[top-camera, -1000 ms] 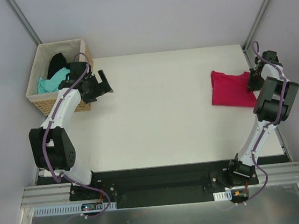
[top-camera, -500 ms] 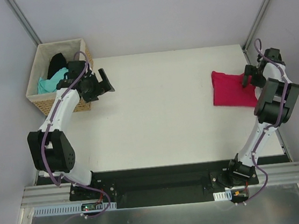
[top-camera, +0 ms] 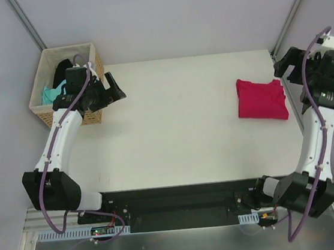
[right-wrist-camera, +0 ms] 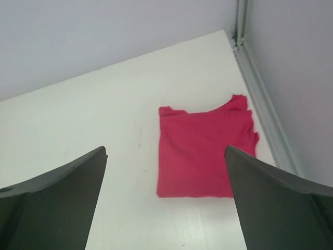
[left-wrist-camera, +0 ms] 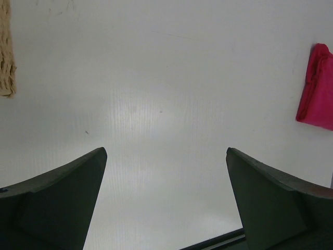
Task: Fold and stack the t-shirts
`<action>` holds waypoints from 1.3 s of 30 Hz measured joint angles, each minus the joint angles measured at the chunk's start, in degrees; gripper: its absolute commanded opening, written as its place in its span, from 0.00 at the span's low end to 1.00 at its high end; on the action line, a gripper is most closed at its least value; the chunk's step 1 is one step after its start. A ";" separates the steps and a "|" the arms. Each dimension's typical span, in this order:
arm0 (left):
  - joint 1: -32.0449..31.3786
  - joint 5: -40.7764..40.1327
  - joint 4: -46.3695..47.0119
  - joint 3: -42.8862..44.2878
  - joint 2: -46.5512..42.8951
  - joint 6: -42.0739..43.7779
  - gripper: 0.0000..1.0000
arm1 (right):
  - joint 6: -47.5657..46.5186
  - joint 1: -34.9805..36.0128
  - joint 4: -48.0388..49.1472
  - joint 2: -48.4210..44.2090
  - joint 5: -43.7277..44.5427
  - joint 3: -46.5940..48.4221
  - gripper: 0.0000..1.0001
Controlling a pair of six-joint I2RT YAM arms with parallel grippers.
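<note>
Seeing left gripper (left-wrist-camera: 165, 152) and right gripper (right-wrist-camera: 165, 151) both spread apart, empty, I'd pinch the limp, light teal t-shirt (top-camera: 51, 95) by a raised fold, far left.

The pink shirt (top-camera: 262, 99) is a plain bright crimson-pink, with no print or stripe. The table (top-camera: 174, 136) is flat white. The basket (top-camera: 96, 66) is tan woven wicker with a pale lining. The teal shirt (top-camera: 50, 95) and the black shirt (top-camera: 62, 70) are both plain. The left arm (top-camera: 60, 140) and right arm (top-camera: 316, 138) are white with black joints and purple cables (top-camera: 313, 39). The left gripper (left-wrist-camera: 166, 151) and right gripper (right-wrist-camera: 165, 148) are dark grey-black. The walls (top-camera: 167, 16) are pale lilac-grey
</note>
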 measured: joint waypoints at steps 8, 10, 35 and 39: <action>0.00 -1.05 0.07 -4.59 -3.69 -0.72 0.99 | 12.59 0.39 4.17 -4.83 -2.67 -19.69 1.00; 0.00 -1.05 0.04 -5.27 -3.76 -1.09 0.99 | 13.60 0.42 1.55 -3.76 -1.70 -21.35 1.00; 0.00 -5.29 -1.49 -4.39 -8.26 3.21 0.99 | 20.92 0.74 -7.28 -6.82 -0.59 -11.30 1.00; 0.00 -8.09 -2.32 -1.11 -9.99 4.13 1.00 | 21.84 5.38 -8.87 -9.35 0.20 -7.96 1.00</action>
